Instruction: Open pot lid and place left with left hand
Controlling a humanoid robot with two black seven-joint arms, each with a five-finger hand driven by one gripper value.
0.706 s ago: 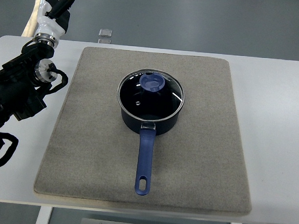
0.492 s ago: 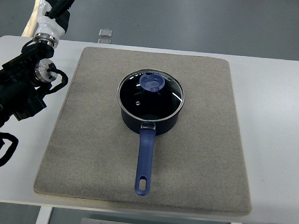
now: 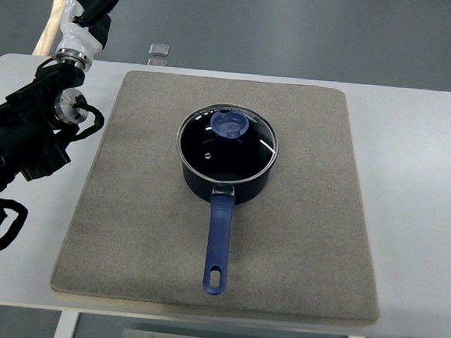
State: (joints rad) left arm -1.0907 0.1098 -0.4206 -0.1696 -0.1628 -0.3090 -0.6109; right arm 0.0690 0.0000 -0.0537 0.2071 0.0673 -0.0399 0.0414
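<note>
A dark blue saucepan point(image 3: 226, 165) sits near the centre of a grey mat point(image 3: 128, 232) on a white table point(image 3: 422, 229), its glass lid point(image 3: 229, 142) seated on the rim and topped by a round blue knob point(image 3: 229, 124) that lies toward 12 o'clock of the lid. The pot's long blue handle point(image 3: 218, 246) runs straight out toward 6 o'clock, ending in a hanging hole close to the mat's near edge. The robot's left arm point(image 3: 26, 136), black and draped with cables, enters from the left edge at about 9 o'clock of the pot and angles up toward 11 o'clock, well apart from the pan. Its white-and-black left hand point(image 3: 94, 1) is at the top-left corner of the top view, beyond the table's far edge, partly cut off by the frame; whether its fingers are spread or curled cannot be told, and nothing is seen in its grasp. A small grey block point(image 3: 159, 51) lies just past the table's far edge, at roughly 11 o'clock from the pot
</note>
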